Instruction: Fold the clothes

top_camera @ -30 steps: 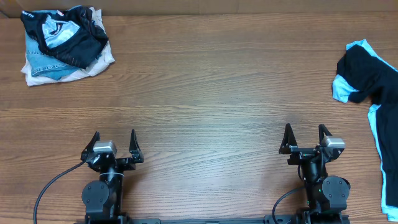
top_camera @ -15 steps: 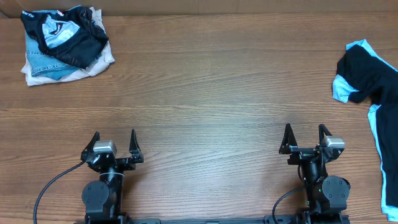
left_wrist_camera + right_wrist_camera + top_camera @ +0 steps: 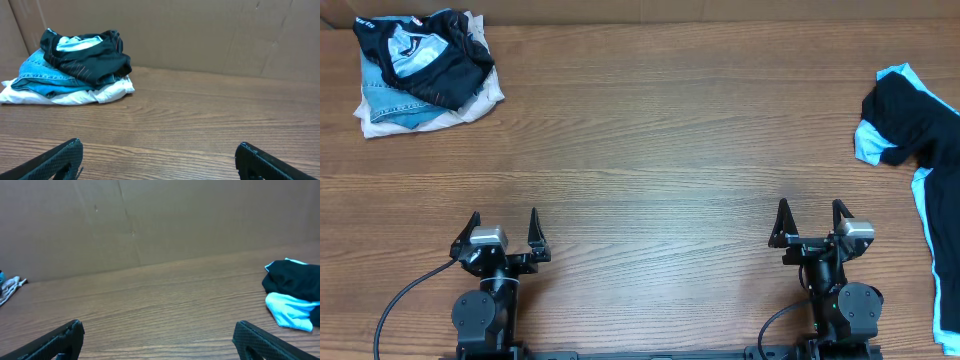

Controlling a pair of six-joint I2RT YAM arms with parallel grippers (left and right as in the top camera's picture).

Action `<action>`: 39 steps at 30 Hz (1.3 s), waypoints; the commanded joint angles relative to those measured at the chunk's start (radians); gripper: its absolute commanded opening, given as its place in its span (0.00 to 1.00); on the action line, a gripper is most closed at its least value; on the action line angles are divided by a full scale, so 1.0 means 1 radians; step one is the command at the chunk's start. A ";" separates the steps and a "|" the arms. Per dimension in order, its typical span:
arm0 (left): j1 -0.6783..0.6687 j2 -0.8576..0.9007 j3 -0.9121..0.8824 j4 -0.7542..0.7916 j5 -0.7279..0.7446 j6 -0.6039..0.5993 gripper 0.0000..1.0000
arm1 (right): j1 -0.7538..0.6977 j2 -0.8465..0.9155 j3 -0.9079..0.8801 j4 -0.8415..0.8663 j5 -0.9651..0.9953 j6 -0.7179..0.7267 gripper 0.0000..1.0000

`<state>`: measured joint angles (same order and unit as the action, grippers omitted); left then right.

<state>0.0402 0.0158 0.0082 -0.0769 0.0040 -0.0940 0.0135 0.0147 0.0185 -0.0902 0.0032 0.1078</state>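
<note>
A pile of clothes [image 3: 420, 68] lies at the table's far left corner: a black-and-pale-blue patterned piece [image 3: 85, 55] on top of denim [image 3: 42, 77] and white fabric. A black and light blue garment [image 3: 912, 140] lies crumpled at the right edge, and its far end shows in the right wrist view. My left gripper [image 3: 502, 222] rests open at the front left, nothing between its fingers [image 3: 57, 162]. At the front right my right gripper [image 3: 811, 215] also stands open and holds nothing. Both are far from the clothes.
A brown cardboard wall [image 3: 200, 35] runs along the back of the wooden table [image 3: 650, 150]. A black cable [image 3: 405, 295] trails from the left gripper. The right garment hangs past the table's right edge.
</note>
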 commanded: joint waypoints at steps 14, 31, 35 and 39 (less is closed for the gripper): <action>0.005 -0.011 -0.003 0.000 0.007 0.009 1.00 | -0.002 -0.012 -0.011 0.006 -0.006 -0.004 1.00; 0.005 -0.011 -0.003 -0.001 0.007 0.009 1.00 | -0.002 -0.012 -0.011 0.134 -0.360 0.239 1.00; 0.005 -0.011 -0.003 0.000 0.007 0.009 1.00 | -0.002 -0.012 -0.010 0.266 -0.444 0.238 1.00; 0.005 -0.011 -0.003 0.000 0.007 0.009 1.00 | -0.002 -0.012 -0.007 0.398 -0.427 0.236 1.00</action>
<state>0.0402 0.0158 0.0082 -0.0772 0.0040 -0.0940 0.0135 0.0147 0.0185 0.2535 -0.3946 0.3233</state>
